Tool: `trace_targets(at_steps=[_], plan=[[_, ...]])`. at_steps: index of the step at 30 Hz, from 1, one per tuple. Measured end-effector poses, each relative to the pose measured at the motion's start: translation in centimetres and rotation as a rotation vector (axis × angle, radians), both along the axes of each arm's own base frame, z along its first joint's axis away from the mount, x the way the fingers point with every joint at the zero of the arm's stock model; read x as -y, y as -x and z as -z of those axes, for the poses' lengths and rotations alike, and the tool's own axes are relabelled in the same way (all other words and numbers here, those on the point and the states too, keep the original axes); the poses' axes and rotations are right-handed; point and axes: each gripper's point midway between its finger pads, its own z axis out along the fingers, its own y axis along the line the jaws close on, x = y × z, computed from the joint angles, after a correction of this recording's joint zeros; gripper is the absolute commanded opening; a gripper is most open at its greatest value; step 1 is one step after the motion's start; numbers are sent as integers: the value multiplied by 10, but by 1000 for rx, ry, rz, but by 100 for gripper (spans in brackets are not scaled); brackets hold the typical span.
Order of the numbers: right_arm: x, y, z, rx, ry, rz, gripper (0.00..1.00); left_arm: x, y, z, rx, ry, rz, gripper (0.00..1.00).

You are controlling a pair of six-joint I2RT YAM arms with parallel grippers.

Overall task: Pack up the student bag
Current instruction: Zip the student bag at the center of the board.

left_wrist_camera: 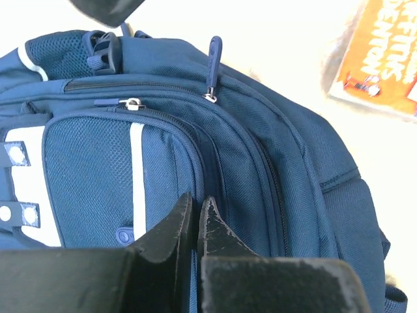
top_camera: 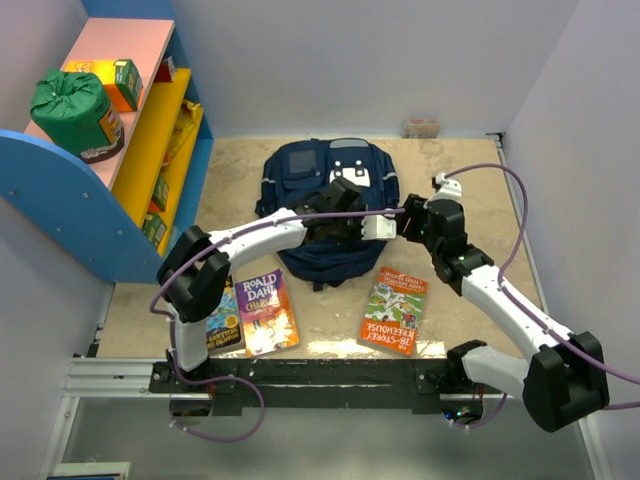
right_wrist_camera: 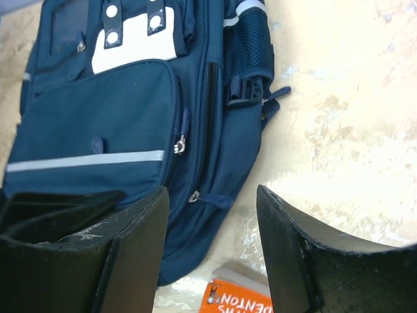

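The student bag (top_camera: 300, 175) lies flat in the middle of the table, a navy backpack with white patches and a grey stripe (right_wrist_camera: 85, 160). My left gripper (top_camera: 372, 226) reaches across it from the left. In the left wrist view that gripper (left_wrist_camera: 195, 205) is shut, its tips down on the fabric beside the front pocket (left_wrist_camera: 91, 176), and nothing shows between the jaws. My right gripper (top_camera: 408, 215) hovers at the bag's right edge. In its own view the right gripper (right_wrist_camera: 212, 192) is open and empty, with a zip pull (right_wrist_camera: 215, 200) below the gap. Another zip pull (left_wrist_camera: 213, 62) stands upright.
Three books lie near the front: an orange one (top_camera: 395, 310) right of the bag, a purple Roald Dahl book (top_camera: 265, 312), and one (top_camera: 222, 322) under the left arm. A blue, pink and yellow shelf (top_camera: 150, 140) at left holds a green sack (top_camera: 72, 110). White walls close in.
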Motion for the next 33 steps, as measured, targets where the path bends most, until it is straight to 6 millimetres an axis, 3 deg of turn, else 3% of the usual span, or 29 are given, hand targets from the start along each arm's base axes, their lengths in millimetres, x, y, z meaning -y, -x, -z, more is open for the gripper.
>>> trace_targets(at_steps=[5,8,12,16,23,28,33], plan=[[-8,-12,2,-1,86,-80,57,-21,-9,-21,12,18,5,0],[-17,-17,4,4,140,-159,55,-46,-15,-43,-5,54,9,0],[-30,-11,0,47,194,-280,55,-85,-24,-66,-23,95,1,0],[-48,12,-14,161,188,-421,56,-108,-26,-75,-13,90,7,0],[-91,29,-37,314,164,-634,56,-109,-10,-69,-56,67,70,0],[-121,30,-10,280,195,-765,53,-108,-5,-77,-73,80,86,0],[-127,30,1,267,222,-819,53,-105,-3,-88,-74,93,106,0]])
